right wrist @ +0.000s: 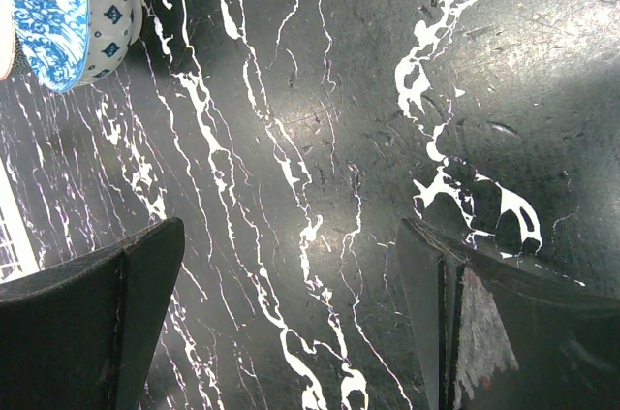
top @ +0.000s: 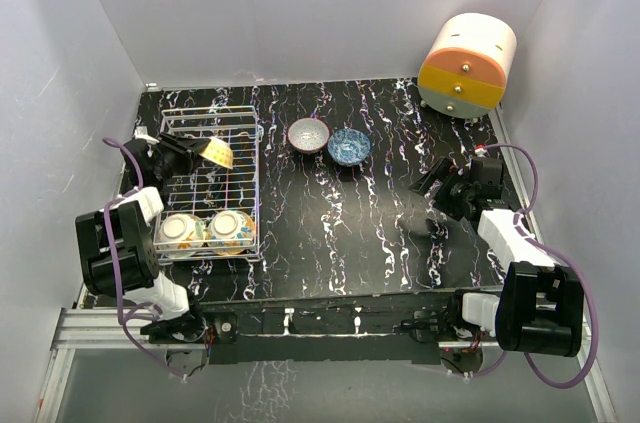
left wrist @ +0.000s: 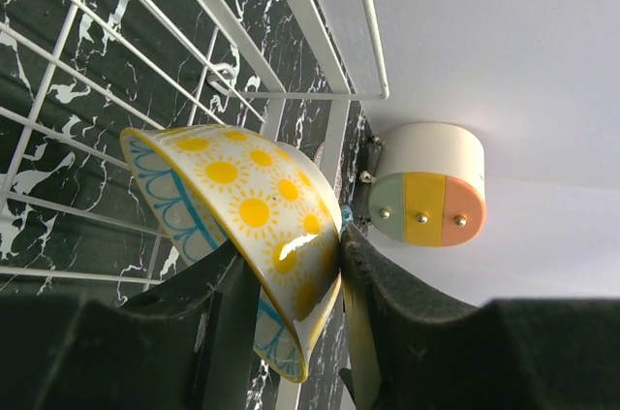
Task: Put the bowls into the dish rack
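Observation:
The white wire dish rack [top: 212, 118] stands at the left of the table. Two patterned bowls [top: 181, 231] [top: 231, 230] lie upside down in its near end. My left gripper [top: 193, 151] is shut on the rim of a yellow sun-patterned bowl [top: 217, 152], tilted over the rack's far half; in the left wrist view the bowl [left wrist: 242, 206] is between the fingers above the rack's bars [left wrist: 194, 3]. A grey bowl [top: 308, 135] and a blue bowl [top: 349, 146] sit on the table. My right gripper [top: 432, 181] is open and empty; the blue bowl [right wrist: 58, 8] shows at the top left of its view.
A big cream, orange and yellow drum [top: 467, 64] stands at the back right corner; it also shows in the left wrist view [left wrist: 426, 187]. Grey walls close in the black marbled table [top: 350, 233] on three sides.

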Motion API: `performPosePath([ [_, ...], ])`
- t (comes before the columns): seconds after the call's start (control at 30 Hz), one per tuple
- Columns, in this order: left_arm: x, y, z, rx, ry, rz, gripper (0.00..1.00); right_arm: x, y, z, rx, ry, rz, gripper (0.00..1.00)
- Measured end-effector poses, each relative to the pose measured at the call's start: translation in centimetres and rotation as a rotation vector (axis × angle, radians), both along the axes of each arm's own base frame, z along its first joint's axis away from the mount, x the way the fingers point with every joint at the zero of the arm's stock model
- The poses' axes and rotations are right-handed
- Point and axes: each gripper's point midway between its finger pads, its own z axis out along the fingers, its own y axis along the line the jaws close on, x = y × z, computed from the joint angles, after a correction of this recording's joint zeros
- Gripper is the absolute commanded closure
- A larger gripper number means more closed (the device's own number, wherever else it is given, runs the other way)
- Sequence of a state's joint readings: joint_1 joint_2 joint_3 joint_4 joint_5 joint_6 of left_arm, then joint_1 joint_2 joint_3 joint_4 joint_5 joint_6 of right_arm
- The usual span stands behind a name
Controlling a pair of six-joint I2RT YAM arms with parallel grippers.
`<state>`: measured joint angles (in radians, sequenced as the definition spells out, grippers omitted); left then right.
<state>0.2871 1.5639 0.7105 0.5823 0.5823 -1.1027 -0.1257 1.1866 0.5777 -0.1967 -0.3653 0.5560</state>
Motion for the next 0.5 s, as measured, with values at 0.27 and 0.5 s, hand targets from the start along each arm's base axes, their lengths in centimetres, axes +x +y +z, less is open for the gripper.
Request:
performPosePath([
  [0.27, -1.6, 0.0, 0.0, 0.061, 0.047, -0.005, 0.92, 0.1, 0.0, 0.0, 0.002, -0.01, -0.002, 0.06],
  [0.5, -2.5, -0.3, -0.3, 0.087, 0.075, -0.032, 0.79, -0.1, 0.1, -0.3, 0.008, -0.005, -0.002, 0.06],
])
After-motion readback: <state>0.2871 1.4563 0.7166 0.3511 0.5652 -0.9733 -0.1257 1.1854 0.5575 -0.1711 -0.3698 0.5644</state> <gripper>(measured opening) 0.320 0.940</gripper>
